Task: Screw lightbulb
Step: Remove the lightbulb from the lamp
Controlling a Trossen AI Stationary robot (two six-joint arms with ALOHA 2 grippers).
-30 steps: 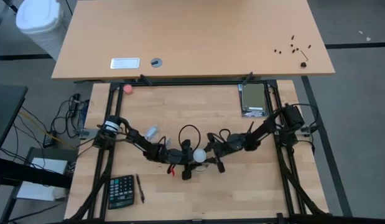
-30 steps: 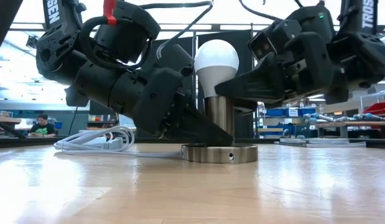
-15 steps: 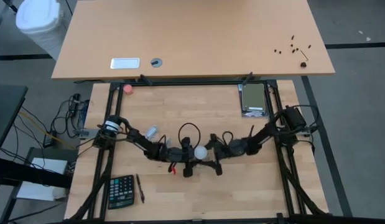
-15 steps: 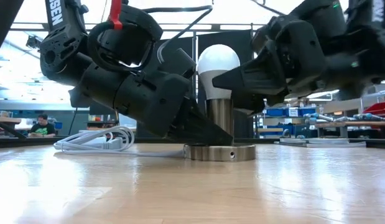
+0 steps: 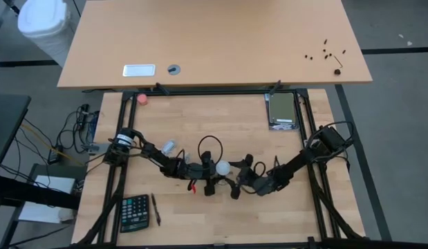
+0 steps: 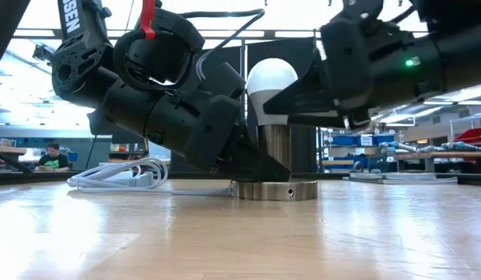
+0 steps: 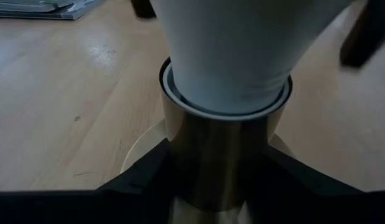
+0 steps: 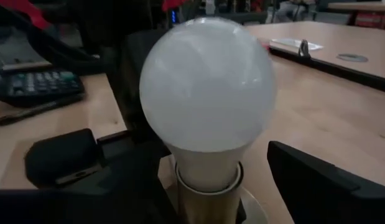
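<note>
The white lightbulb (image 5: 222,167) stands upright in a shiny metal socket post (image 6: 275,149) on a round disc base (image 6: 275,190) at the table's middle, near the front. My left gripper (image 5: 207,176) is shut on the post, below the bulb (image 7: 226,50). My right gripper (image 5: 236,182) is open, with one finger (image 8: 61,155) on each side of the bulb (image 8: 204,87) and clear of the glass. My left gripper pinches the metal socket post (image 7: 217,155) between its two fingers, just under the bulb's neck. The fingers come from the table's left, slanting down. The post stands upright and its disc base rests on the table.
A calculator (image 5: 135,212) and a pen (image 5: 156,209) lie at the front left. A coiled white cord (image 6: 120,177) lies behind the left arm. A grey flat device (image 5: 282,111) sits at the far right, and a small red ball (image 5: 142,99) at the far left.
My right arm has swung toward the table's near edge, and its gripper has gone round the bulb to its near right side. The bulb, the post and my left gripper have stayed in place.
</note>
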